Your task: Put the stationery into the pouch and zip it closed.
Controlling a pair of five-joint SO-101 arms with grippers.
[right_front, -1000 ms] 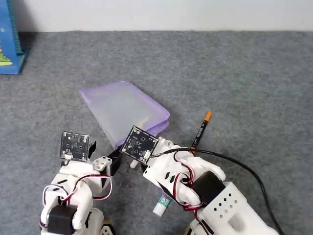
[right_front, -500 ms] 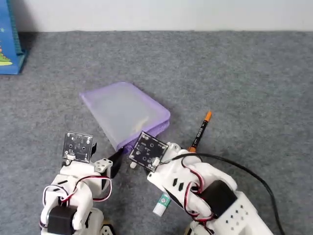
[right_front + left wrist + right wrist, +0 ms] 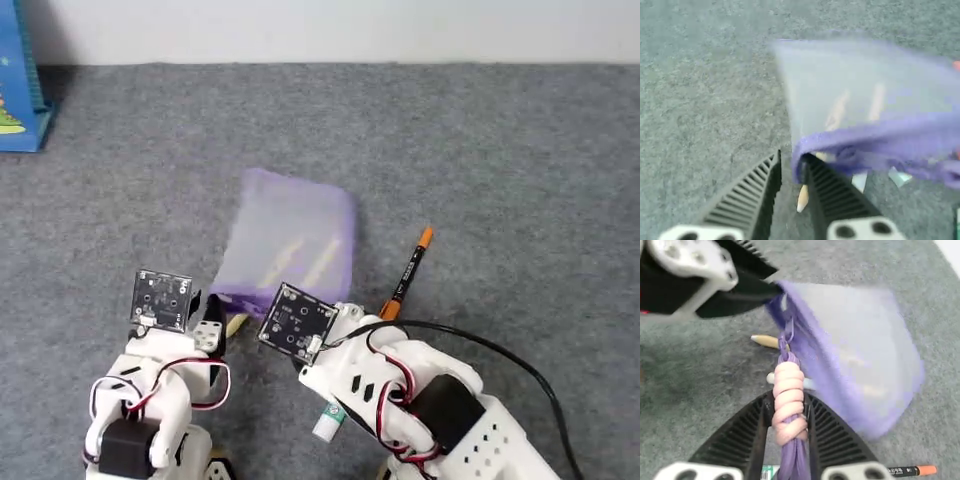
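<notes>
The purple pouch [image 3: 295, 240] was held up just before both arms, its zip edge running from one to the other. The left gripper [image 3: 792, 161] pinched its corner; the right gripper [image 3: 788, 399] held the pink zip cord [image 3: 788, 376] beside it.

Light: bright, even and diffuse, from above; the carpet [image 3: 500, 150] is lit alike from side to side.
Brightest: the white wall [image 3: 350, 30], nearly washed out.
Shadows: soft and faint; a dim patch under both arms, a thin dark rim under the pouch [image 3: 290, 245] and along the pen [image 3: 410, 268].
Glare: a pale sheen on the pouch's translucent face.
Wrist views: the left gripper [image 3: 790, 159] and right gripper [image 3: 788, 397] loom large and nearly shut at the near edge; the pull [image 3: 788, 412] is lit flat.
</notes>
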